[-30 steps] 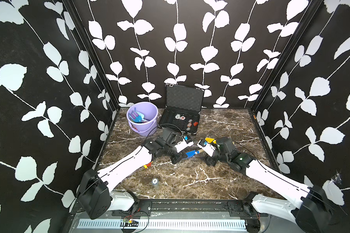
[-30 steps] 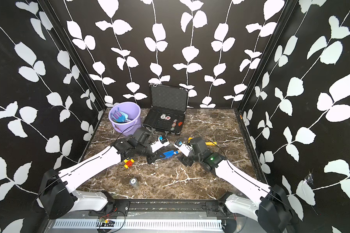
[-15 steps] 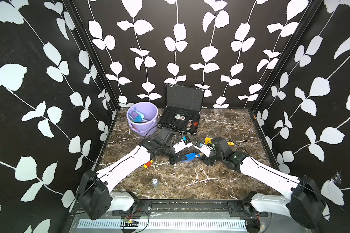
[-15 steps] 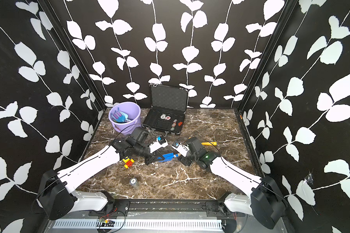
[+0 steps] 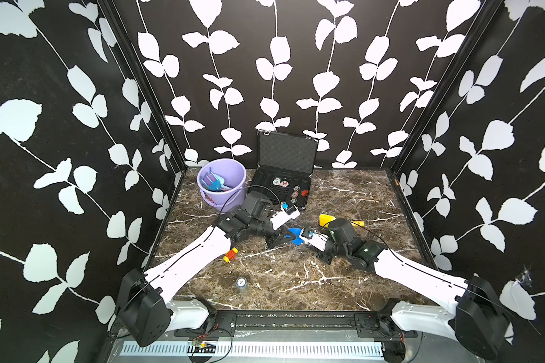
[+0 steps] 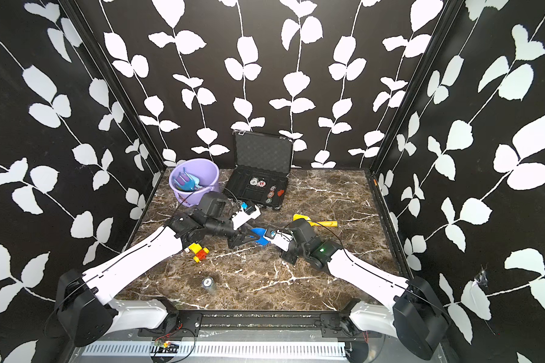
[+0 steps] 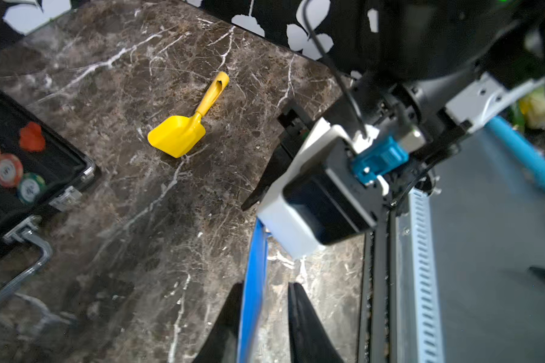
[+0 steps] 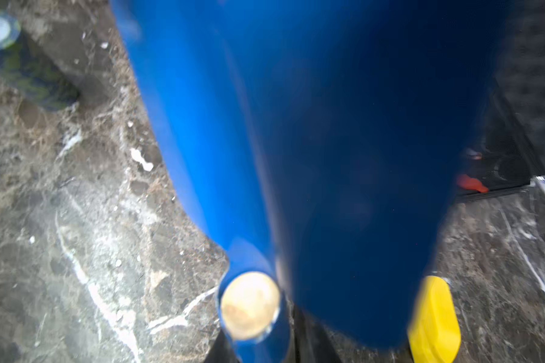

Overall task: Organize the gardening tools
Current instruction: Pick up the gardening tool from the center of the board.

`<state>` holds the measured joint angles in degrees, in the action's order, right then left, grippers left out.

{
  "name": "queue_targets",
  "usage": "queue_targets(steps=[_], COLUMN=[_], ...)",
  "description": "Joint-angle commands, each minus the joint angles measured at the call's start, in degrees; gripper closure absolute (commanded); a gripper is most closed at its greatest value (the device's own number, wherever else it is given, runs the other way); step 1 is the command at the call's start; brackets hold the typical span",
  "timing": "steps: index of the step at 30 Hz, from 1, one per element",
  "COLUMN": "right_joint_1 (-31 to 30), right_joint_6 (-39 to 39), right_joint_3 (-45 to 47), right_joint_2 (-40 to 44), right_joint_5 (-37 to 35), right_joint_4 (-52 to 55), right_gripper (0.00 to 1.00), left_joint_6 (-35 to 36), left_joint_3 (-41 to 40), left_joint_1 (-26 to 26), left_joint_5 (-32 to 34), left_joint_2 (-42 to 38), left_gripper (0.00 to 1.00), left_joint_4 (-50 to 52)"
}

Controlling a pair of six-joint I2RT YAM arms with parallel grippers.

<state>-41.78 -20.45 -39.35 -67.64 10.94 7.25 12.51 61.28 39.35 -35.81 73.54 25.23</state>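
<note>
Mid-table, both top views: blue trowel (image 5: 294, 234) spans left gripper (image 5: 285, 241) and right gripper (image 5: 303, 239). Judged step: handover to right. Left should spread wider, back straight off blade before right moves, else trowel twists. Far left, purple bucket (image 5: 216, 201) holds other tools (image 5: 214, 183); yellow scoop (image 5: 326, 219) lies just beyond right gripper. Left wrist: fingers (image 7: 306, 317) part-spread, blade edge between, gap one side. Right wrist: jaws pinched on trowel neck; blurred blade fills frame, hides table (image 8: 76, 220) ahead; fingertips cut off at frame edge.
</note>
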Motion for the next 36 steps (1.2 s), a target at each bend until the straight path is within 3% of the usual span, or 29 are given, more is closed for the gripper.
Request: queue_targets(steps=[1,8,12,15,21,30,33,36], right_joint_1=[1.14,0.95,0.70,0.56,0.16,-0.28,-0.60,-0.89], right_joint_6=[7.37,9.58,9.81,10.11,10.79,11.22,11.00,10.79], right_joint_3=[0.93,1.76,1.34,1.42,1.35,1.11,0.58,0.29], right_joint_2=[1.88,1.13,0.42,0.50,0.50,0.00,-0.29,-0.56], right_joint_5=[-2.35,-2.99,-2.42,-1.10,2.60,5.13,5.42,5.65], right_joint_4=[-7.11,-9.72,-10.11,-10.70,-11.72,-12.62,-12.12,-11.80], right_gripper=[1.00,1.00,1.00,1.00,1.00,1.00,1.00,1.00], left_joint_6=[-2.57,-7.62,-12.61,-18.18,-29.14,-32.85,-32.38,-32.55], left_joint_3=[-2.02,-5.65,-9.52,-12.51,-17.87,-14.58,-13.23,-12.14], left_joint_1=[-0.81,-1.98,-2.89,-4.12,-8.13,-8.29,-8.32,-8.32], left_joint_5=[-0.90,-1.03,0.77,3.69,-6.17,-16.10,-16.25,-16.71], left_joint_2=[-2.62,-4.32,-6.55,-7.72,-7.63,-1.69,-0.45,0.43], left_gripper=[0.55,0.52,0.44,0.44,0.44,0.36,0.40,0.51], left_joint_4=[-2.00,-9.90,-18.87,-26.77,-46.00,-51.67,-50.75,-50.69])
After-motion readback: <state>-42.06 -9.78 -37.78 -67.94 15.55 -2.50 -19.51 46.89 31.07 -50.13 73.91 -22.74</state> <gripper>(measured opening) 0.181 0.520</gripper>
